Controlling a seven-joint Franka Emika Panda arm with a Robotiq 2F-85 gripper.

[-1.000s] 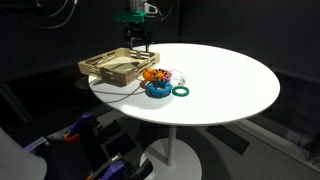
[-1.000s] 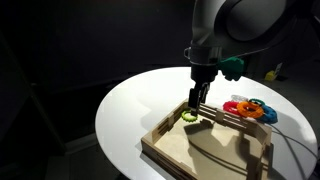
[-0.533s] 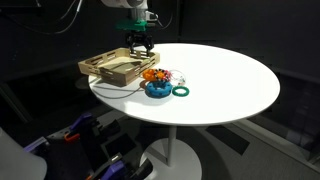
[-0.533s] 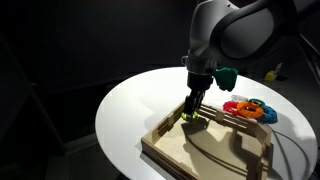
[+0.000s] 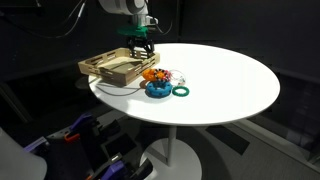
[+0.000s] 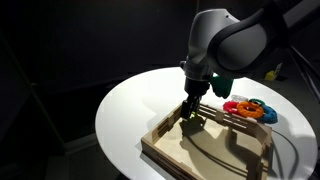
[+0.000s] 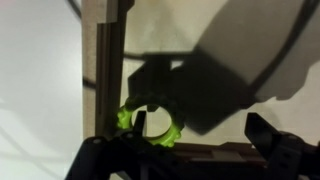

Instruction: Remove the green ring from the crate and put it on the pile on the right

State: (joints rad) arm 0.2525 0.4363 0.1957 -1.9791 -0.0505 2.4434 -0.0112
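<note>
In the wrist view the gripper [image 7: 178, 150] is spread wide and clasps nothing. The green ring [image 7: 148, 123] lies flat just ahead of its fingers, in a corner of the wooden crate [image 7: 100, 50]. In an exterior view the crate stands on a round white table [image 6: 125, 115], with the pile of coloured rings [image 6: 247, 108] beside it. The room beyond is dark.

Dark room surrounds a round white table [image 5: 240, 85] (brightly lit).
</note>
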